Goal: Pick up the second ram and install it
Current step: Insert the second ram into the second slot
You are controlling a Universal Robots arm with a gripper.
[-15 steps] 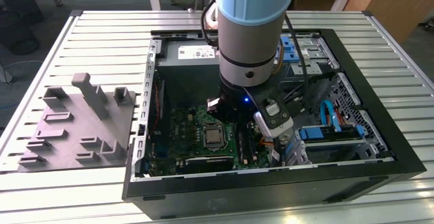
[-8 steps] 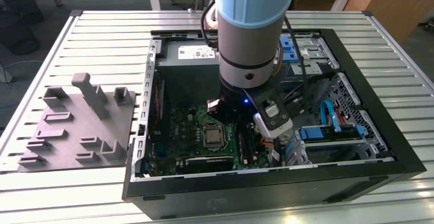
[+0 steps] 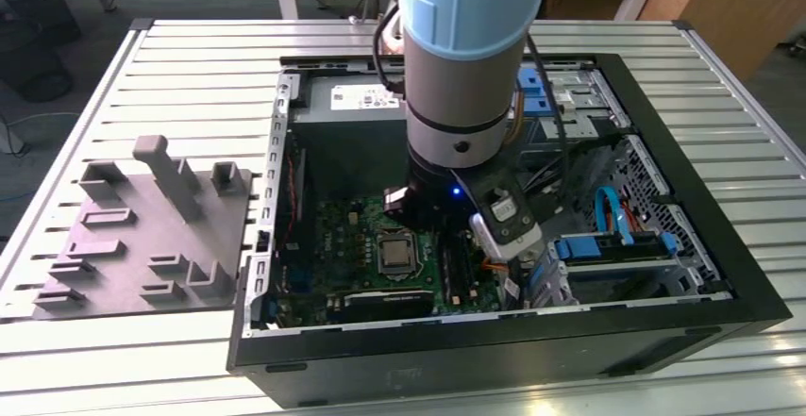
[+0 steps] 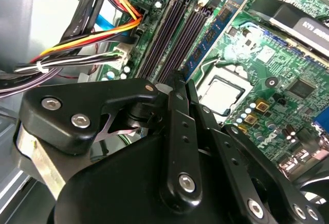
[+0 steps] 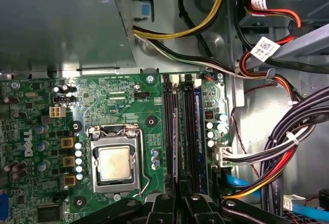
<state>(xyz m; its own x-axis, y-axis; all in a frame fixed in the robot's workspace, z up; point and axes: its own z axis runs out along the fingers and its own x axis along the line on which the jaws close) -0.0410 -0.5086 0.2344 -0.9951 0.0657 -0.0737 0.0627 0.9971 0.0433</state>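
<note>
Well, the arm [image 3: 463, 67] reaches down into the open case [image 3: 705, 274] on the slatted table [image 3: 189, 48], and its claw [image 4: 177, 82] sits low over the memory slots [image 5: 182, 126], at about 3 o'clock from the processor [image 5: 114, 163]. In the second wrist view the fingers [image 4: 180, 126] look drawn together, their tips meeting at the near end of a blue-green ram [image 4: 213, 31] that stands on edge in the slot nearest the processor. I cannot tell whether they actually pinch it or only press against it. In the exterior view, a gray holder tray [image 3: 139, 237] with upright posts lies on the table at 9 o'clock from the case. Bundled cables [image 5: 288, 152] run beside the slots, on the side away from the processor.
</note>
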